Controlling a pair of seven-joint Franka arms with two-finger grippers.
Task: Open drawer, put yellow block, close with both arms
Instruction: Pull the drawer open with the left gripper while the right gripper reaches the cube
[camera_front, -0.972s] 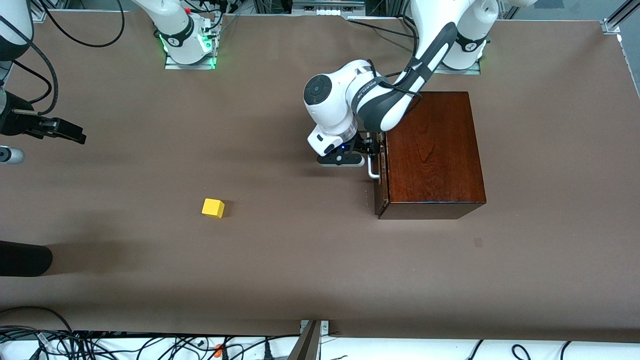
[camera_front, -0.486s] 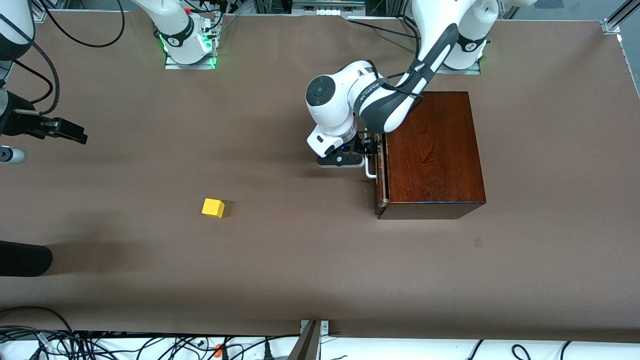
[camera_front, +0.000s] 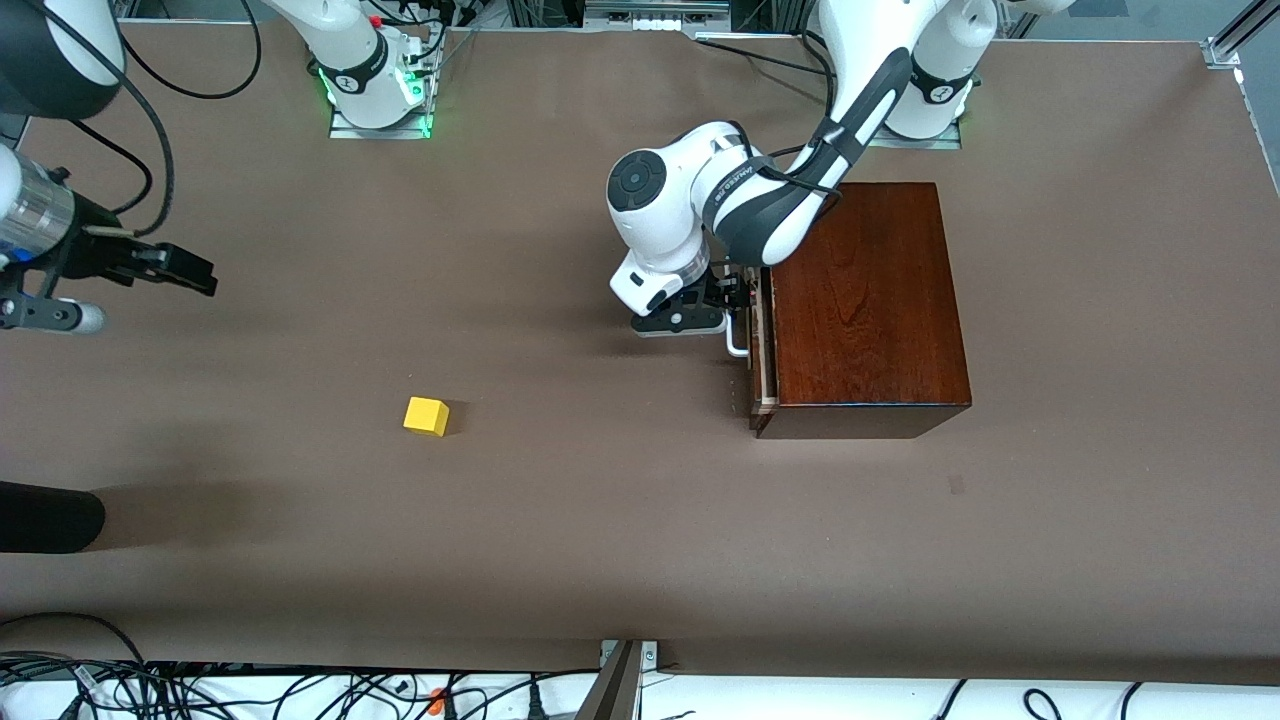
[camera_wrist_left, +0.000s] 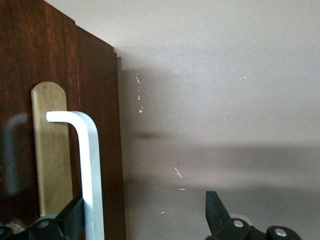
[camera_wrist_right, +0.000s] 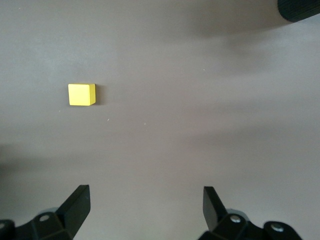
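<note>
Already the front view shows the drawer (camera_front: 757, 345) cracked a sliver out of the box (camera_front: 866, 305), a thin pale strip of its inside showing by the box's dark front edge; nothing can be seen in it yet. The left gripper (camera_front: 737, 300) sits at the handle (camera_front: 738, 340), on the side of the box that faces the right arm's end of the table. The block (camera_front: 426, 416) lies on the bare table (camera_front: 600, 520), well apart from the box, nearer the camera and toward the right arm's end. The right gripper (camera_front: 185, 270) hovers over that end of the table, away from the block. In the left wrist view the white handle (camera_wrist_left: 90, 165) runs between the two fingers (camera_wrist_left: 216, 210), which stand wide apart around it, one pad beside the bar and the other well clear, so the bar is hooked, not pinched. To do this step well, the pull should probably run straight out from the drawer front, level, so the bar does not slip off the fingertip and the box does not slide. In the right wrist view the block (camera_wrist_right: 81, 94) lies ahead of the right gripper (camera_wrist_right: 145, 200), whose fingers are spread wide and empty.
</note>
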